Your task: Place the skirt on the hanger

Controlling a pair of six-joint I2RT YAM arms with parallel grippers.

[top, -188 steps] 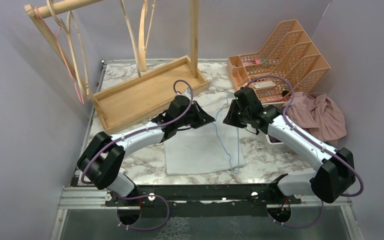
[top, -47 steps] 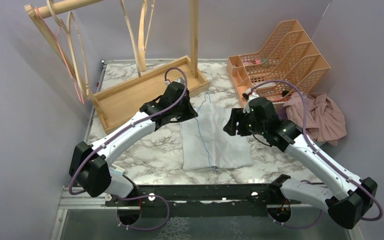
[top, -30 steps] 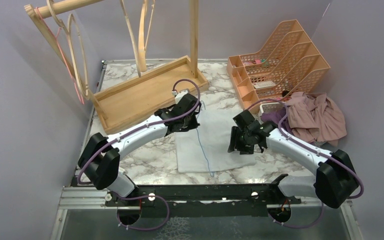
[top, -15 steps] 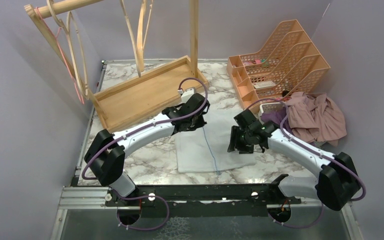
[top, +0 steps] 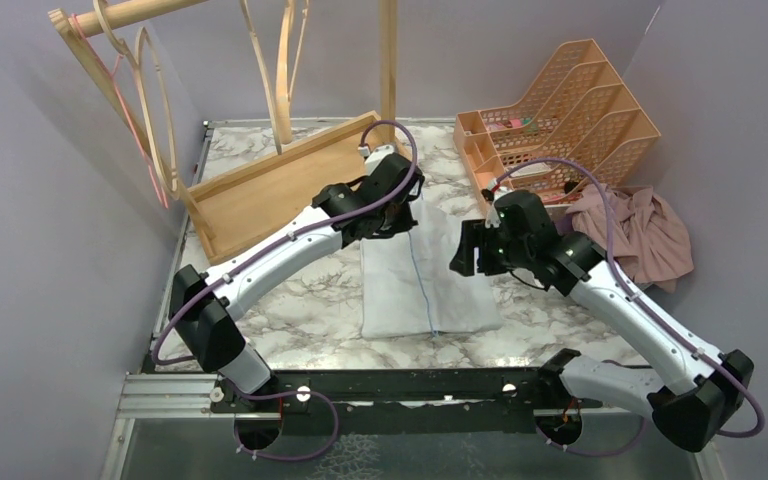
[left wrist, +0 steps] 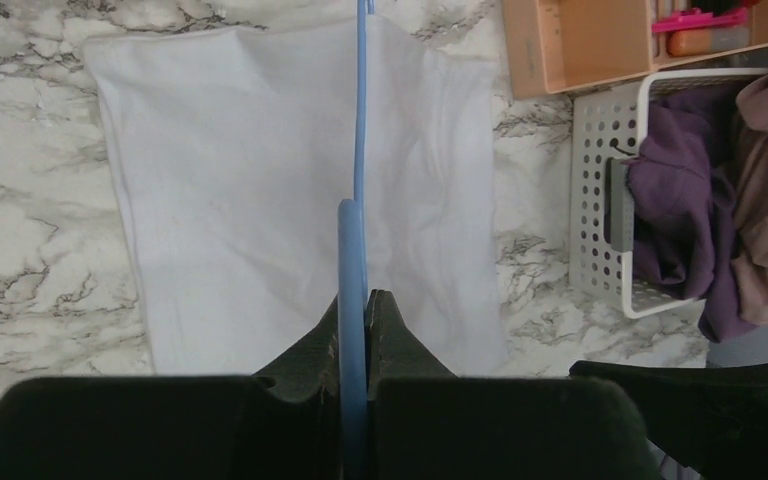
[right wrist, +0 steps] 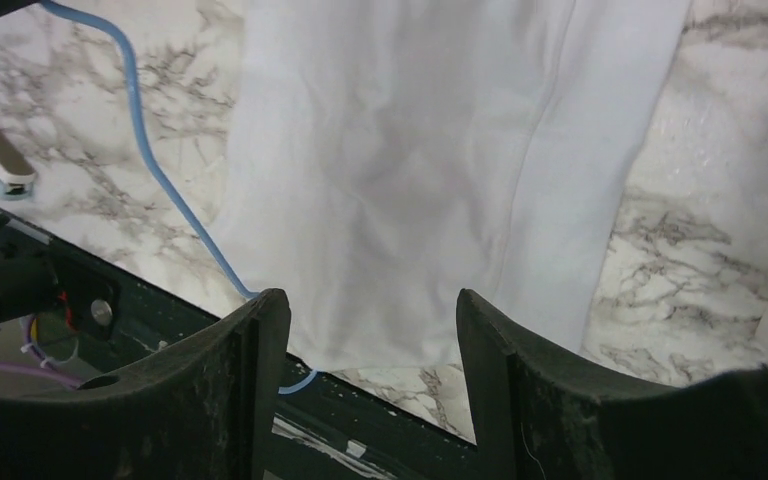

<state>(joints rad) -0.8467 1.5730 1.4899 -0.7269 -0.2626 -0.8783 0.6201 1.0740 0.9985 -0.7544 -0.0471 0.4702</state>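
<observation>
Marble table (top: 290, 300) holds skirt (top: 400, 280), perhaps flat, beside basket (left wrist: 600, 190).

White skirt (right wrist: 420, 170) (blue hanger (right wrist: 175, 200) alongside)

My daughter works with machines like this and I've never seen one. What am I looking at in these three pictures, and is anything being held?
These are two robot arms bolted at the near edge of a marble table, each ending in a two-finger gripper. The wide picture comes from a camera above and behind them. The other two come from small cameras on each wrist, looking past that arm's own fingers.

A white skirt lies flat on the table. The left gripper is shut on a thin blue hanger, which runs across the skirt. The right gripper is open above the skirt and holds nothing.

Further back stand a wooden rack with a tray base and an orange file organizer. To the right, a white basket holds purple and pink clothes.
</observation>
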